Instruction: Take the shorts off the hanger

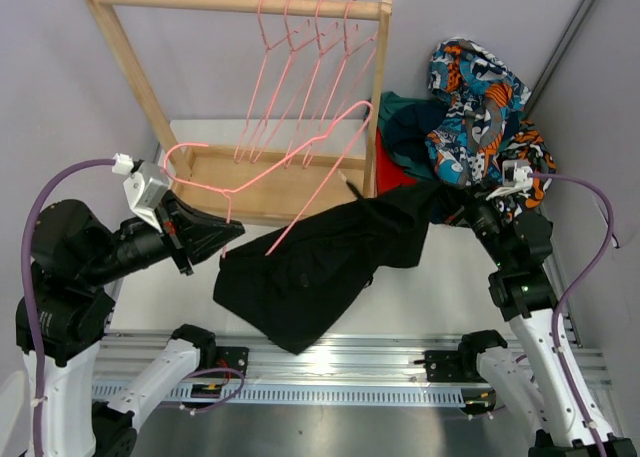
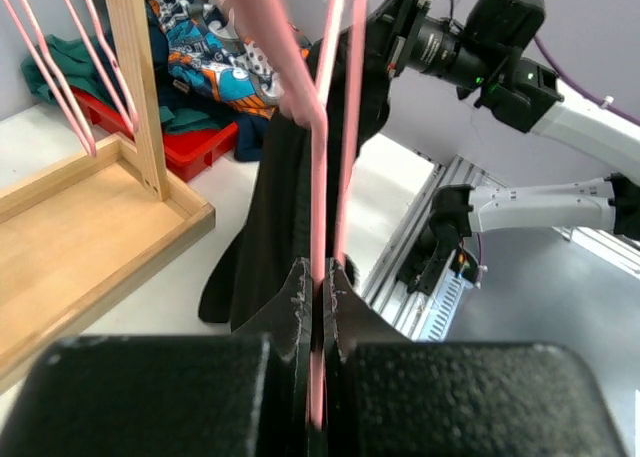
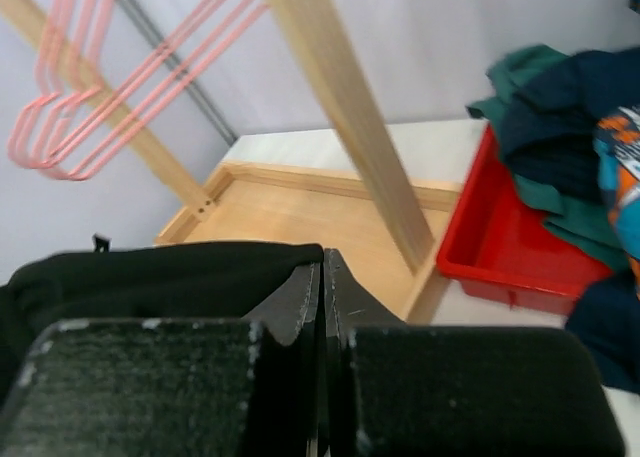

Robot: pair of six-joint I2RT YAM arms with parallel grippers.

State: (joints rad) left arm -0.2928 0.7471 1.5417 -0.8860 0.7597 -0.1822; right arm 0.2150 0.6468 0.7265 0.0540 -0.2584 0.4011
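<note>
My left gripper is shut on the wire of a pink hanger, held off the rack; in the left wrist view the wire runs between the closed fingertips of this gripper. The black shorts stretch from the hanger's lower end across to my right gripper, which is shut on their right edge. In the right wrist view the black fabric is pinched in this gripper. They also show in the left wrist view. I cannot tell whether they still hang on the wire.
A wooden rack with several empty pink hangers stands at the back. A red bin to its right holds patterned shorts, teal shorts and navy shorts. The bin also shows in the right wrist view.
</note>
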